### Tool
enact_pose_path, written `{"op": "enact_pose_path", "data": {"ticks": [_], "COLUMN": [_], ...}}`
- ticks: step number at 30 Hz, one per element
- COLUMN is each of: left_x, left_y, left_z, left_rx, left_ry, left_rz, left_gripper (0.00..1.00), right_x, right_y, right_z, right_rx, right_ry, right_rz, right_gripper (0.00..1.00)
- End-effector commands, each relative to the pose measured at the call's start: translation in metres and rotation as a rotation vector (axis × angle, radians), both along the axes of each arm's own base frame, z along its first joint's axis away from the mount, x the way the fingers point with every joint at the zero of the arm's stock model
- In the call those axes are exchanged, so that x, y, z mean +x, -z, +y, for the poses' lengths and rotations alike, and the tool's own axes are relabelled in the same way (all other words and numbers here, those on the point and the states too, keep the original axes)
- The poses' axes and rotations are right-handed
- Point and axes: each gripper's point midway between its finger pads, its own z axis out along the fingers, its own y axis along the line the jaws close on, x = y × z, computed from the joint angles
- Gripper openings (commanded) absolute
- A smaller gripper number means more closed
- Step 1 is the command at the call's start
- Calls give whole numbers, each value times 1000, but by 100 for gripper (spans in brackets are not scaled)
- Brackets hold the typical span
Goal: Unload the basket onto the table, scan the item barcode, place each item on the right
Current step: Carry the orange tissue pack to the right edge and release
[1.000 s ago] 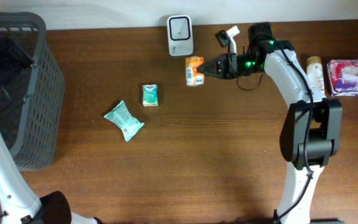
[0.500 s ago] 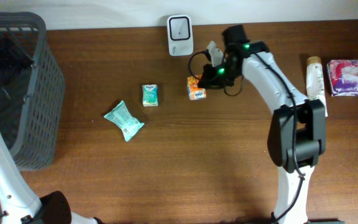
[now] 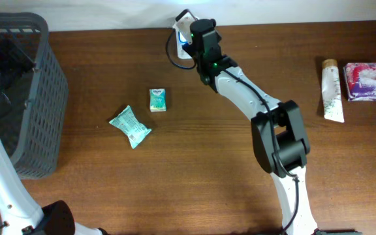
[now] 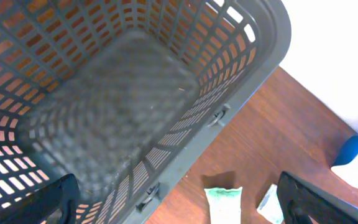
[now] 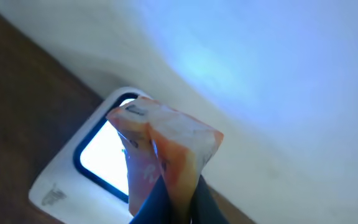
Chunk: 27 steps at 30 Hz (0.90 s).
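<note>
An orange and white packet (image 5: 166, 146) is pinched in my shut right gripper (image 5: 176, 202), its dark fingers closed on the packet's lower edge. Just behind the packet stands the white barcode scanner (image 5: 73, 177), and its dark-framed window (image 5: 101, 155) glows bright. From above, the right gripper (image 3: 200, 32) hangs over the scanner (image 3: 183, 26) at the table's back edge and hides most of it, and the packet cannot be made out there. My left gripper (image 4: 179, 202) hovers open over the grey basket's rim (image 4: 229, 106), holding nothing.
The grey mesh basket (image 3: 41, 98) fills the left side. A small green packet (image 3: 157, 100) and a teal pouch (image 3: 130, 126) lie left of centre. A cream tube (image 3: 331, 91) and a pink pack (image 3: 369, 81) sit at the far right.
The right arm has swung left and back, carrying the orange packet from beside the scanner to right in front of its window. The left arm has not moved.
</note>
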Motion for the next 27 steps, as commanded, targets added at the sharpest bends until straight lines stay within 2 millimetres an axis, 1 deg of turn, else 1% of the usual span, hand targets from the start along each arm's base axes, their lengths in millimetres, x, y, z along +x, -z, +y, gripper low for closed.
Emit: {"op": "enact_pose_path", "data": {"ticks": [1,4,7,8,9,11,12,13,14,15,17,18,19,20,21,22,23,25,26,27], "left_x": [-1,-1,-1,-2,-2,-2,-2,-2,-2,-2,-2,-2,-2,-2,-2,-2,-2,-2,-2,-2], "left_y": [-3,-3,-2,-2,-2,-2,-2,-2,-2,-2,-2,-2,-2,-2,-2,-2,-2,-2,-2,-2], "left_z": [3,3,3,3,3,3,3,3,3,3,3,3,3,3,2,3,3,3,3,3], "left_rx": [19,19,19,19,19,18,18,18,18,18,18,18,18,18,18,18,18,18,18,18], "left_ry": [3,3,3,2,2,3,3,3,3,3,2,2,3,2,3,3,2,2,3,3], "left_rz": [1,1,2,2,2,3,3,3,3,3,3,3,3,3,3,3,4,3,3,3], "left_gripper": [99,99,99,99,99,99,99,99,99,99,99,99,99,99,99,99,99,99,99,99], "right_x": [9,13,14,16,19,18,15,11,6,-1,-19,-34,-44,-65,-80,-99,-114,-134,-144,-150], "right_y": [-1,-13,-10,-9,-21,-43,-54,-63,-67,-67,-57,-43,-33,-16,-7,2,7,17,22,25], "right_z": [16,17,12,3,-20,-52,-72,-96,-124,-159,-223,-263,-286,-326,-353,-387,-415,-449,-462,-471], "right_rx": [40,60,53,70,149,237,277,317,353,381,379,341,315,264,239,224,224,264,296,324], "right_ry": [-77,-76,-64,-10,136,296,365,424,490,573,715,799,848,942,1003,1075,1131,1179,1193,1199], "right_rz": [-64,-113,-101,-99,-121,-152,-147,-120,-81,-35,56,131,177,257,306,358,390,444,476,496], "right_gripper": [4,4,4,4,4,4,4,4,4,4,4,4,4,4,4,4,4,4,4,4]}}
